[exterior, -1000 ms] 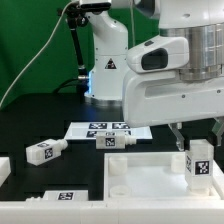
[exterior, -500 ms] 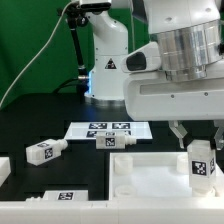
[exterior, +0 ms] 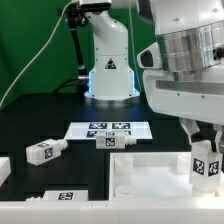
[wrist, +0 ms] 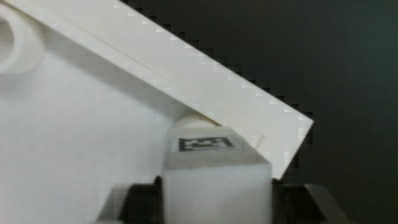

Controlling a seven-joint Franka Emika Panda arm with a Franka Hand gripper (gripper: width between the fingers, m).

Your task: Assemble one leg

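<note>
My gripper (exterior: 205, 142) is shut on a leg (exterior: 205, 164), a short white post with a black-and-white tag. It holds the leg upright over the near corner of the white tabletop (exterior: 150, 176) at the exterior view's right. In the wrist view the leg (wrist: 221, 165) stands between my dark fingers (wrist: 139, 205), close to the corner of the tabletop's raised rim (wrist: 214, 85); my gripper (wrist: 222, 206) closes on it from both sides. I cannot tell whether the leg's lower end touches the tabletop.
Two more legs lie on the black table, one (exterior: 45, 151) at the exterior view's left and one (exterior: 112, 141) near the marker board (exterior: 108, 127). Tagged white parts lie at the front left (exterior: 62, 196). The robot base (exterior: 108, 65) stands behind.
The gripper and the held leg have shifted a little toward the exterior view's right, along the tabletop's edge. The loose legs have not moved.
</note>
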